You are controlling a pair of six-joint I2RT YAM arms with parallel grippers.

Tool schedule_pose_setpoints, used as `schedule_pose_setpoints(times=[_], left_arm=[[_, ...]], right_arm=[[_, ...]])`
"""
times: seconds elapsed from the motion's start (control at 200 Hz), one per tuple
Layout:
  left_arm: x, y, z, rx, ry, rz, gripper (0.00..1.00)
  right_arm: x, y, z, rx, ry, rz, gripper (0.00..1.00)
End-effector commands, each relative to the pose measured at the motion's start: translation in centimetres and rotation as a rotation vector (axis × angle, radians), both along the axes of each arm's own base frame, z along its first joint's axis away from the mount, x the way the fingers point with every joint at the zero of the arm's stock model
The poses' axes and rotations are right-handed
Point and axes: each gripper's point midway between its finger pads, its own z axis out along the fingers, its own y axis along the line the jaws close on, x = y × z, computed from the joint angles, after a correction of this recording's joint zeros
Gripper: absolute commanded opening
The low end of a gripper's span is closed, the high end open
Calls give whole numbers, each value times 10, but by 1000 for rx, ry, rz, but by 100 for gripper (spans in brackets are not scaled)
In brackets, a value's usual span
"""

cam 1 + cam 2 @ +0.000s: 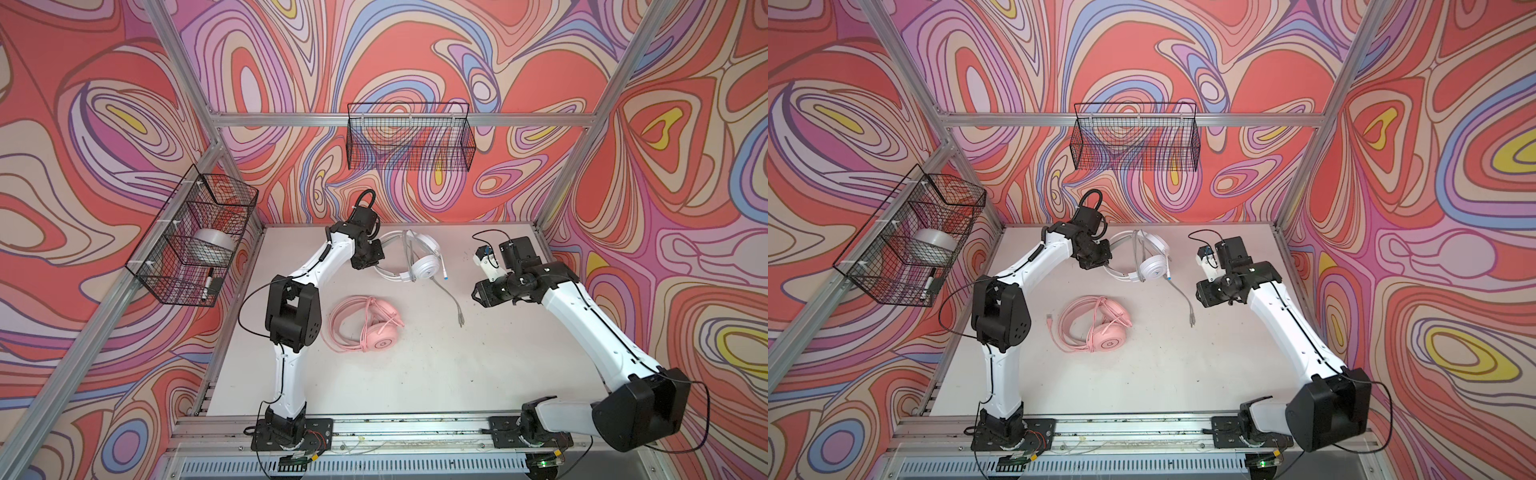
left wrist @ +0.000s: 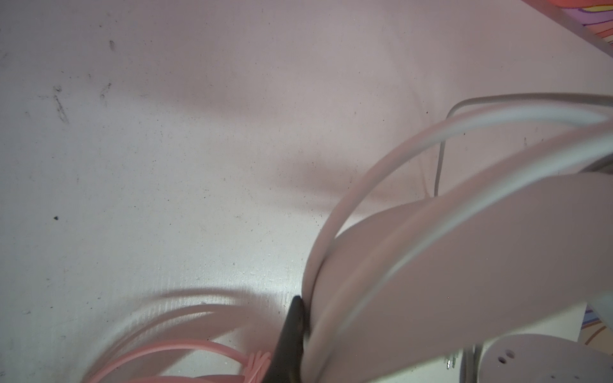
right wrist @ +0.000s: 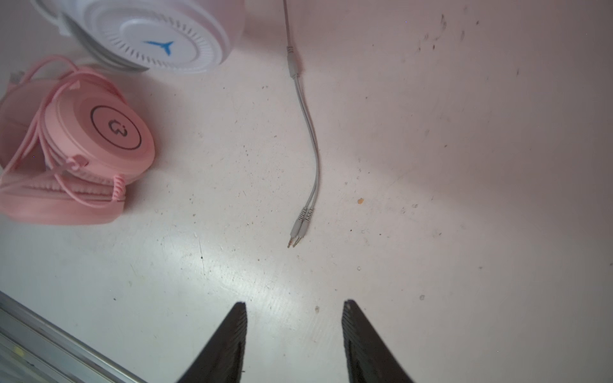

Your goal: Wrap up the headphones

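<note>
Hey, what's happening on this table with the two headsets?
The left gripper is shut on the headband of the white headset at the back of the table. Its grey cable trails loose, not yet wrapped. The right gripper hangs open near the plugs, holding nothing. The pink headset lies nearer the front, its pink cable wound around it.

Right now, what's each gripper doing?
Left gripper: shut on the white headset, at its band.
Right gripper: open, holding nothing.
</note>
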Motion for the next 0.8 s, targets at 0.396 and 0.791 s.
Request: schedule_pose_setpoints(times=[0.396, 0.791], left_arm=[[0, 1, -2, -19, 7, 7, 0], [-2, 1, -6, -15, 15, 4, 0]], right_arm=[[12, -6, -94, 60, 149, -329, 57], [24, 7, -146, -20, 252, -365, 52]])
